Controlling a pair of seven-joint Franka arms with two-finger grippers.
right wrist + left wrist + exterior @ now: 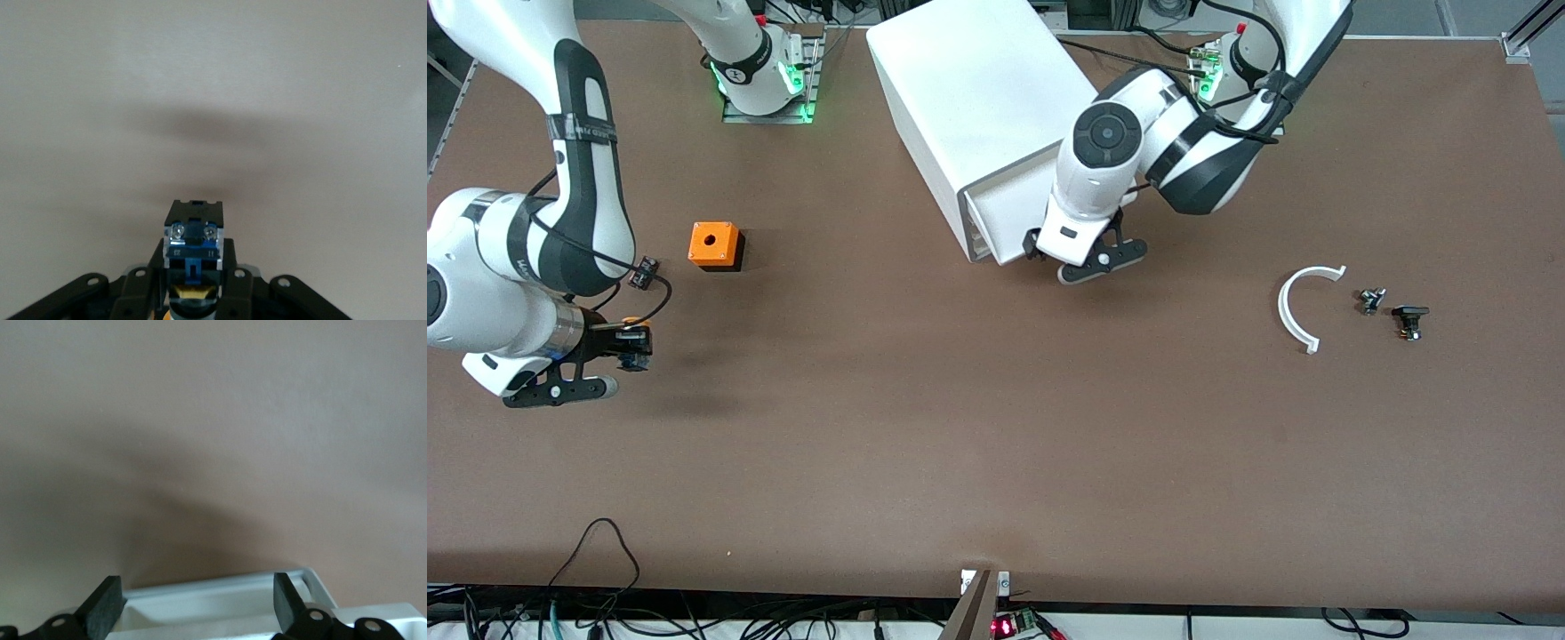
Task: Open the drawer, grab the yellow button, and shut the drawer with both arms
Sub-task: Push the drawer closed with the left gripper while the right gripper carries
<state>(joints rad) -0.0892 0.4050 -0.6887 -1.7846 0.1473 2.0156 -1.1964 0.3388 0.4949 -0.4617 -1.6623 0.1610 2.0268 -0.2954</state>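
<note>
The right gripper (627,348), at the left edge of the frame, hangs over bare brown table (925,427) with its fingers clamped on the button (633,342) — in the right wrist view the button (193,243) shows a blue-black body with clear screw terminals and a bit of orange-yellow cap between the fingers. Above it in the frame sit a small black part (643,272) and an orange box with a hole (714,245). The left gripper (1080,260), at upper centre, has its fingers (103,610) spread wide at the front of the white drawer (213,610) of the white cabinet (978,98). At the right lie a white curved piece (1294,311) and two small dark parts (1371,300) (1409,320)
</note>
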